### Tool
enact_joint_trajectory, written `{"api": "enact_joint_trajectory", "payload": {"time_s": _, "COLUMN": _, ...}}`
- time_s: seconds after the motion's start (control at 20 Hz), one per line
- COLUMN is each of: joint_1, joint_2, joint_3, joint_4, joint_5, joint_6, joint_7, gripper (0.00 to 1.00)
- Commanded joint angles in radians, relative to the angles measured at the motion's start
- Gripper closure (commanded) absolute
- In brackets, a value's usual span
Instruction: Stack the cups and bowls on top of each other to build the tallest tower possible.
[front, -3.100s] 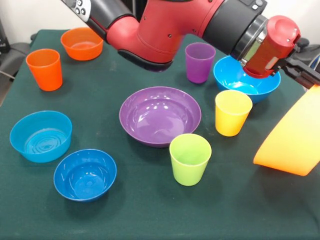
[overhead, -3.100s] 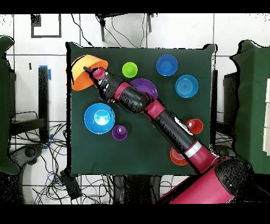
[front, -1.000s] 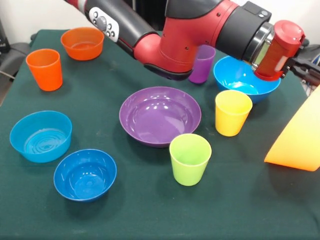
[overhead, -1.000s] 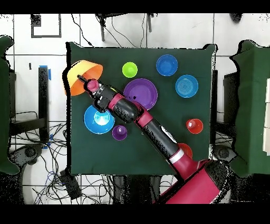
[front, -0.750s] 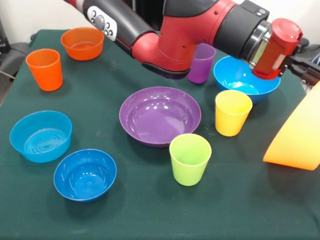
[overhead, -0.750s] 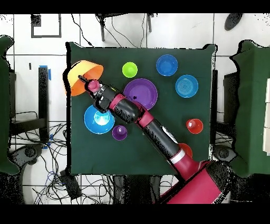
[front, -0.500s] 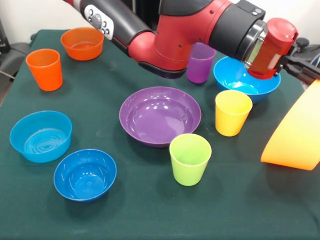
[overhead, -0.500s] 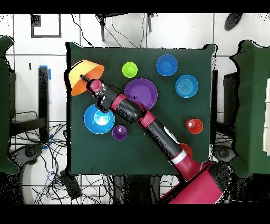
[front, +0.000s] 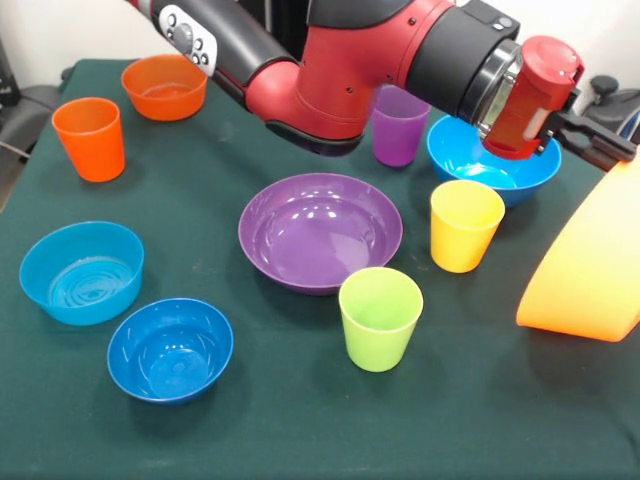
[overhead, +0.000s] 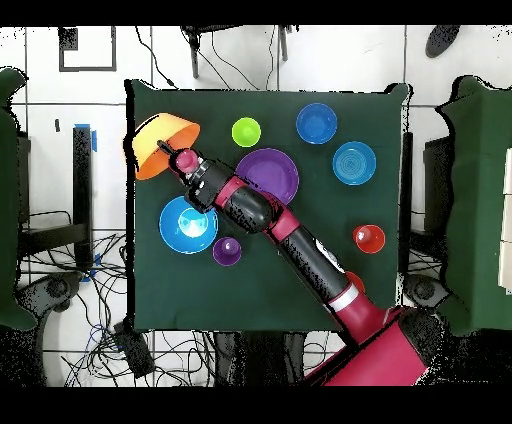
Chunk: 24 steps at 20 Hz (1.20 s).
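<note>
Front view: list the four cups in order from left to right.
orange cup → lime green cup → purple cup → yellow cup

In the front view, the middle bowl (front: 320, 232) sits at the centre of the table (front: 300, 430). The near cup (front: 380, 318) stands just before it, and the right cup (front: 465, 225) just beside it on the right. Behind the right cup lies the far right bowl (front: 465, 160), with the far cup (front: 398, 130) on its left. At the right edge, the tilted bowl (front: 590, 270) hangs from my gripper (front: 625, 152). On the left, going from far to near, come the far left bowl (front: 164, 87), the left cup (front: 90, 138), the left bowl (front: 82, 272) and the near bowl (front: 170, 348).
</note>
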Motion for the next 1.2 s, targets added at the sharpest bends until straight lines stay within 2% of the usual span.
{"api": "enact_joint_trajectory", "payload": {"time_s": 0.05, "joint_1": 0.038, "joint_2": 0.04, "joint_3": -0.081, "joint_4": -0.1, "joint_5": -0.064, "joint_6": 0.091, "joint_7": -0.267, "gripper": 1.0}}
{"api": "enact_joint_trajectory", "payload": {"time_s": 0.15, "joint_1": 0.049, "joint_2": 0.042, "joint_3": -0.073, "joint_4": -0.107, "joint_5": -0.062, "joint_6": 0.092, "joint_7": -0.271, "gripper": 1.0}}
{"api": "enact_joint_trajectory", "payload": {"time_s": 0.7, "joint_1": 0.008, "joint_2": 0.094, "joint_3": -0.077, "joint_4": -0.125, "joint_5": -0.045, "joint_6": 0.143, "joint_7": -0.35, "gripper": 1.0}}
{"api": "enact_joint_trajectory", "payload": {"time_s": 1.2, "joint_1": -0.01, "joint_2": 0.067, "joint_3": -0.09, "joint_4": -0.096, "joint_5": -0.028, "joint_6": 0.178, "joint_7": -0.322, "gripper": 1.0}}
